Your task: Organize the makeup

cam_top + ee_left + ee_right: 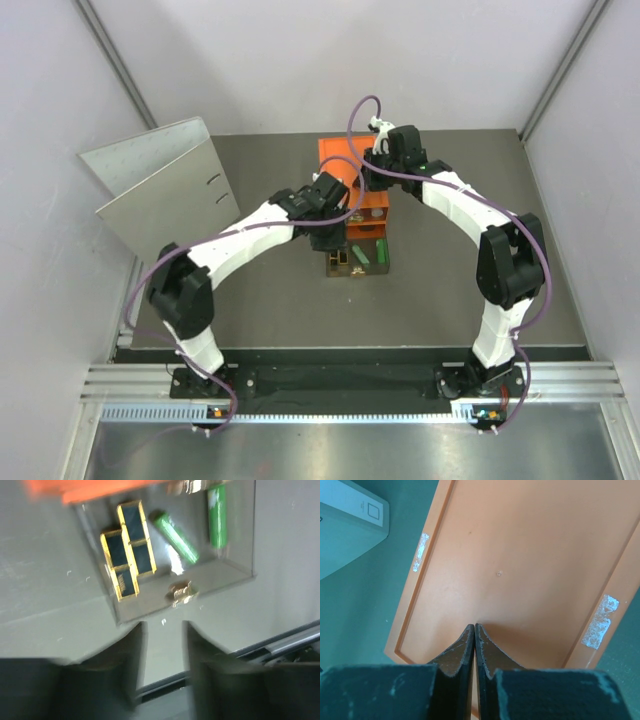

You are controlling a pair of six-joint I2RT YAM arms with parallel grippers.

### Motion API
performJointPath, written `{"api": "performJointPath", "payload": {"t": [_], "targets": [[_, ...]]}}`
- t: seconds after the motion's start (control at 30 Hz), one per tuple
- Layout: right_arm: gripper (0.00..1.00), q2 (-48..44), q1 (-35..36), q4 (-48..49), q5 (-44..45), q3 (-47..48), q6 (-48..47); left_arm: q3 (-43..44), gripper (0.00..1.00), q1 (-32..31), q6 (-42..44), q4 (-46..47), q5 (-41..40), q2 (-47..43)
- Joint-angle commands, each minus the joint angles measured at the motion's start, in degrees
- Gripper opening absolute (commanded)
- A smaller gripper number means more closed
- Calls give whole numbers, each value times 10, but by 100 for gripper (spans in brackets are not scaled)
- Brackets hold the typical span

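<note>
Pale grey walls close in a dark grey tabletop (250, 300), with a pale grey binder (160, 185) standing open at the far left. Near the middle of the far side stands a large orange plastic box (335, 152). A clear plastic drawer (150, 605) sits out in front of it, on the side nearer the arms.

Most of the makeup in view lies in that drawer. Two flat black cases with gold rims (136, 537) lie side by side and touching, one set a little further along than the other. Next to them is a green tube (175, 537), lying at a slant. A second green tube (217, 517) lies straighter along the opposite wall, apart from the first. A small shiny metallic piece (181, 591) sits at the drawer's outer wall; the blur hides what it is.

Above the drawer's outer end hangs the left gripper (163, 627), its dark fingers (125, 665) spread apart with nothing between them.

Over the box hangs the right gripper (474, 627), its fingers pressed tight together and empty. The tips point at the box's smooth orange top, near one edge — whether they touch it cannot be told. Whitish scuffed patches (600, 622) mark the raised rim of the top on two sides.
</note>
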Motion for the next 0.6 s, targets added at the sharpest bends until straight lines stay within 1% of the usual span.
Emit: {"api": "performJointPath", "payload": {"t": [0.0,0.03,0.07,0.1,0.13,0.17,0.3,0.4,0.5,0.53,0.57], "targets": [[3,20,-5,-78,5,-21,-8,-70,26,-17,6,27,-40,-73],[3,21,-5,-78,5,-21,-8,-79,14,-26,6,31,-43,-78],[3,21,-6,-79,5,-21,-8,-88,10,-33,9,31,-52,-80],[3,20,-6,-78,5,-21,-8,-100,7,-41,12,31,-71,-80],[3,20,-5,-78,5,-22,-8,-103,2,-57,13,31,-78,-79],[3,20,-5,-78,6,-23,-8,-114,0,-65,14,34,-82,-73],[3,18,-5,-74,6,-29,-7,-135,0,-99,17,54,-93,-49],[3,18,-5,-70,6,-34,-2,-141,0,-123,14,65,-119,-23],[3,17,-5,-70,5,-35,-1,-136,0,-142,7,67,-166,4],[3,17,-5,-69,5,-35,-1,-135,0,-143,1,67,-193,13],[3,16,-5,-68,4,-35,0,-134,0,-144,-1,69,-204,17]]}}
